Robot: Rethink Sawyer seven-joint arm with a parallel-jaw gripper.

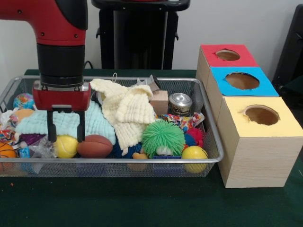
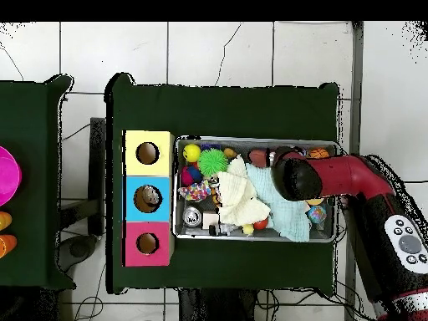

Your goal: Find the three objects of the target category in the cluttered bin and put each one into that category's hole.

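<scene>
The cluttered bin (image 1: 118, 161) is a silver wire-mesh basket full of toys and cloths; it also shows in the overhead view (image 2: 255, 237). My gripper (image 1: 66, 138) hangs in its left part, open and empty. Its two black fingers (image 1: 51, 128) stand either side of a yellow tennis ball (image 1: 65, 146), with their tips at the ball's top. A brown football (image 1: 94, 146) lies just right of it. Three boxes with round holes stand right of the bin: red (image 1: 208, 54), blue (image 1: 265, 87) and yellow (image 1: 284, 125). In the overhead view my arm (image 2: 334, 175) hides the gripper.
Also in the bin are a cream cloth (image 1: 128, 111), a pale teal cloth (image 1: 66, 120), a green spiky ball (image 1: 163, 136), a second yellow ball (image 1: 194, 152), a silver can (image 1: 180, 103), a wooden block (image 1: 159, 100) and an orange ball (image 1: 5, 151). Everything stands on a dark green cloth.
</scene>
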